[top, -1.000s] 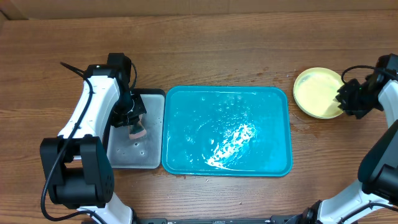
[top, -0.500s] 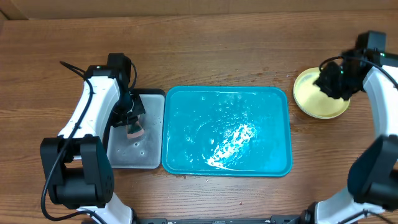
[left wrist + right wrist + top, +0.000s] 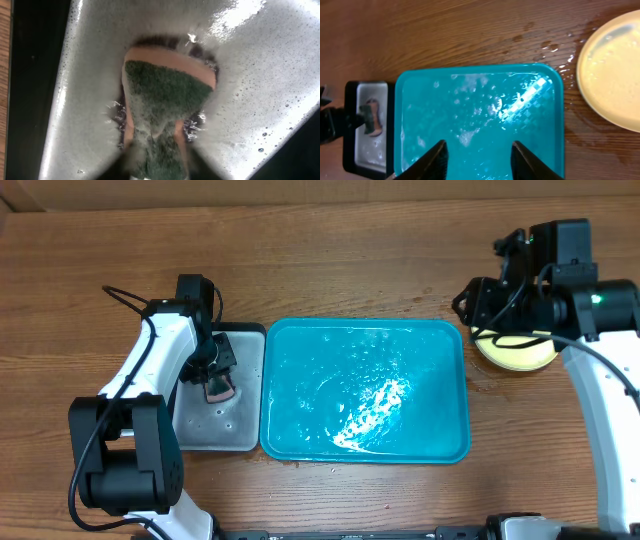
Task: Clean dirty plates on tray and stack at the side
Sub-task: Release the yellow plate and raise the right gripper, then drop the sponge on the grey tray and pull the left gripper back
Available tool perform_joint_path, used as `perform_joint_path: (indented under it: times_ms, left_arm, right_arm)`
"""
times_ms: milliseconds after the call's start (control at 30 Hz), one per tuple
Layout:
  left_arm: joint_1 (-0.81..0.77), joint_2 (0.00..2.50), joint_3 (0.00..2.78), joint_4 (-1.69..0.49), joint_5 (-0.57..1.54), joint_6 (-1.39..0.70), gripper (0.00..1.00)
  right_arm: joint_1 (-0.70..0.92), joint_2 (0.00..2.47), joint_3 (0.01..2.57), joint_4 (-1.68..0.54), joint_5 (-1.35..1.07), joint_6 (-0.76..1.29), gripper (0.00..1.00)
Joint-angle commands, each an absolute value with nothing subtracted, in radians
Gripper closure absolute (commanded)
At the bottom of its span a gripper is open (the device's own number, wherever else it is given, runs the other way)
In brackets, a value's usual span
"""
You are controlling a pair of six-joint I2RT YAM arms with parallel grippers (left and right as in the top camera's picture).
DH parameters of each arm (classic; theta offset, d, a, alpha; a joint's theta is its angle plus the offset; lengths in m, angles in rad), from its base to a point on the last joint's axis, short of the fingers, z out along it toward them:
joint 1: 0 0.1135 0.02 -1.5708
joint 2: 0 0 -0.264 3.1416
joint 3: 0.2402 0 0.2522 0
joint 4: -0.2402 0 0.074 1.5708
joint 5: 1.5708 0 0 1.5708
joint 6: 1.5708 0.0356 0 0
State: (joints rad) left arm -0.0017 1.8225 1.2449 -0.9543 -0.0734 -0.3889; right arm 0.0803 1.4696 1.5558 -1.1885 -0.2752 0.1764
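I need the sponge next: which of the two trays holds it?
The small grey tray, left of the larger blue tray; the left pincer is letting go of the sponge on its wet floor.

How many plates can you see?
1: a yellow-green plate sits on the wooden table, to the right of the turquoise tray. More plates could be stacked under it; I cannot tell.

Overhead looks down — right wrist shares tray [image 3: 300, 380].
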Motion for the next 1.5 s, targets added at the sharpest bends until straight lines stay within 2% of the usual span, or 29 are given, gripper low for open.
perform_joint_path:
  times_ms: [0, 33, 100, 433, 733, 1133, 1400, 1467]
  left_arm:
    - [0.006, 1.819, 1.238, -0.951, -0.085, -0.381, 0.25]
    - [0.006, 1.819, 1.238, -0.951, -0.085, -0.381, 0.11]
    - [0.006, 1.819, 1.238, -0.952, -0.085, -0.382, 0.0]
    - [0.005, 1.703, 1.375, -1.048, -0.084, -0.387, 0.0]
    - [-0.039, 1.394, 1.57, -1.18, -0.097, -0.309, 0.0]
    - [-0.139, 0.947, 1.574, -1.332, -0.178, -0.295, 0.0]
    - [-0.139, 0.836, 1.574, -1.53, -0.191, -0.337, 0.0]
    - [-0.139, 0.836, 1.573, -1.57, -0.19, -0.337, 0.0]
  right_arm:
    - [0.126, 1.42, 1.574, -1.185, -0.24, 0.144, 0.54]
    - [0.137, 1.413, 1.574, -1.185, -0.237, 0.144, 0.54]
    - [0.152, 1.404, 1.574, -1.187, -0.239, 0.133, 0.54]
    - [0.255, 1.348, 1.574, -1.196, -0.125, 0.073, 0.36]
    - [0.281, 1.303, 1.574, -1.194, -0.079, 0.04, 0.34]
    - [0.281, 1.303, 1.574, -1.199, -0.079, 0.025, 0.28]
    - [0.281, 1.303, 1.574, -1.193, -0.079, 0.025, 0.27]
    - [0.281, 1.303, 1.574, -1.188, -0.079, 0.025, 0.22]
